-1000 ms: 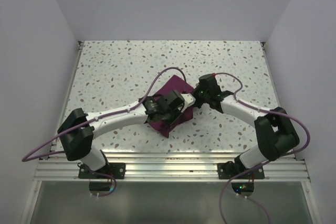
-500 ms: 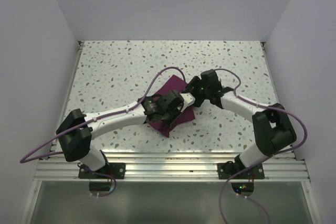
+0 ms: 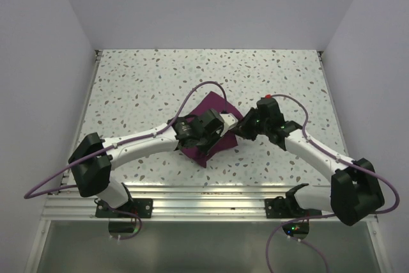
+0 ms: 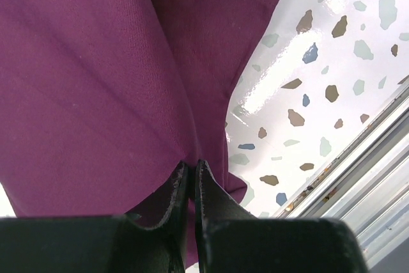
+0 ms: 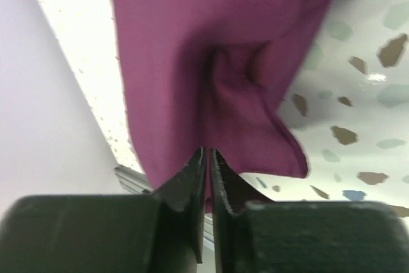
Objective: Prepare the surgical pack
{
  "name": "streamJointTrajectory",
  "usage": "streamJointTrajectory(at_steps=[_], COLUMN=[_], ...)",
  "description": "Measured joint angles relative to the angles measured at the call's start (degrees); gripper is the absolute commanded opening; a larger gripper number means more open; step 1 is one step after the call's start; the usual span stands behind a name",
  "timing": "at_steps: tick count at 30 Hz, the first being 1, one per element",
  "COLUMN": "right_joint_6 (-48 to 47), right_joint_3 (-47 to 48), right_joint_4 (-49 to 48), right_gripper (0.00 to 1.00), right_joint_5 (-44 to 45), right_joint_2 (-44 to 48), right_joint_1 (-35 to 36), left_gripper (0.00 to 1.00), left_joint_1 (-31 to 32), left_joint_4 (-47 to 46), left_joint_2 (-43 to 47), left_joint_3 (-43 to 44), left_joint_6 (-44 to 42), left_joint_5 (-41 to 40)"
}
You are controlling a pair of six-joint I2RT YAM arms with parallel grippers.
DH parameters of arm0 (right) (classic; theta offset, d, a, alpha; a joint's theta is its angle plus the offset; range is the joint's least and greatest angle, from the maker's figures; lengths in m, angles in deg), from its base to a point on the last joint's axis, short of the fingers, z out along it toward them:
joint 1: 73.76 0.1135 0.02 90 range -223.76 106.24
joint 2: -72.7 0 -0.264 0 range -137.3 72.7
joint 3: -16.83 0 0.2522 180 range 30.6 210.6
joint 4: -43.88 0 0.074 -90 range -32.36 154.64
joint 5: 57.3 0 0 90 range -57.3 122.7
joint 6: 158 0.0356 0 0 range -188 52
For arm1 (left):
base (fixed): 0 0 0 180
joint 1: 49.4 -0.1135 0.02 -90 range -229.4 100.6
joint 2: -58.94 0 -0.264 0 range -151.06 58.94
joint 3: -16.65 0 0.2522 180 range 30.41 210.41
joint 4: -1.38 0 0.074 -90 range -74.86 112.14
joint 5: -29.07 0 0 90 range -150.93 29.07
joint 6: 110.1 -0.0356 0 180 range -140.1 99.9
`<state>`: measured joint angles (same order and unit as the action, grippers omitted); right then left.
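**Left hand** (image 4: 192, 174): the fingers are pressed together on a fold of the maroon cloth. The hem rises to the tips on both sides, so I judge that a ply is clamped.

**Surgical pack** (image 3: 208, 104): it lies near the middle of the desk (image 3: 147, 81) as a small, roughly folded bundle between the two hands. Only woven drape shows. No tray or instruments are visible, and whether any sit inside cannot be told.

- Handling, as judged: soft, light and limp. It will sag and drag rather than lift as one piece, and loose plies may slide over each other.
- It is not fragile, and the weave gives fair friction.
- The best hold is a pinch at a hem, corner or fold ridge. A flat mid-panel offers nothing to bite on.

**Right hand** (image 5: 206, 156): the fingers are together or very nearly so, with the tips at the bundle's lower hem beside a puckered crease. The view is blurred, so whether cloth is caught cannot be told.

**Surface:** glossy, hard, speckled terrazzo pattern. Cloth will likely slip on it when pulled.

**Room:** plain pale walls (image 3: 211, 4) enclose the desk on three sides, and a metal rail (image 3: 204, 202) runs along the near edge. Purple cables (image 3: 195, 93) loop above the bundle, a possible snag.
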<state>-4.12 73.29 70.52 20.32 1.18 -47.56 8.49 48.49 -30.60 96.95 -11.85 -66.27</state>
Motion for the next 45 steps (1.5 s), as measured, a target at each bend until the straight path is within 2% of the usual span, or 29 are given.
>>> streamJointTrajectory(at_steps=[4,12,21,25,28,37,41,45], right_joint_6=[0.8,3.0,11.8,15.0,14.2,7.0,5.5,5.4], right_joint_3=[-2.6,-4.1,-7.3,-11.3,-12.5,-12.0,-11.8,-11.3], right_joint_4=[-2.0,-12.3,-33.9,-40.7,-37.2,-18.0,-15.2,-17.8], right_gripper=[0.0,0.0,0.0,0.0,0.02,0.03,0.02,0.0], right_joint_5=[-0.7,-0.6,0.7,2.1,2.7,4.4,5.0,5.1], right_joint_2=[-2.0,-10.3,-21.3,-21.1,-17.3,-2.0,-1.7,-5.5], right_joint_1=[0.6,4.5,10.3,10.4,9.8,9.2,9.5,10.1], left_gripper=[0.0,0.0,0.0,0.0,0.0,0.0,0.0,0.0], left_joint_1=[0.0,0.0,-0.1,-0.1,0.0,0.0,0.0,0.0], left_joint_4=[0.5,1.1,3.0,3.6,3.5,3.5,3.5,3.5], left_joint_2=[0.0,-0.6,-2.5,-2.6,-2.6,-2.6,-2.6,-2.6], left_joint_3=[0.7,1.9,3.4,4.3,4.5,4.5,4.5,4.5], left_joint_6=[-0.1,-0.4,-0.6,-0.8,-0.8,-1.0,-1.0,-1.0], left_joint_5=[0.3,1.3,1.5,1.7,2.3,2.6,2.7,2.9])
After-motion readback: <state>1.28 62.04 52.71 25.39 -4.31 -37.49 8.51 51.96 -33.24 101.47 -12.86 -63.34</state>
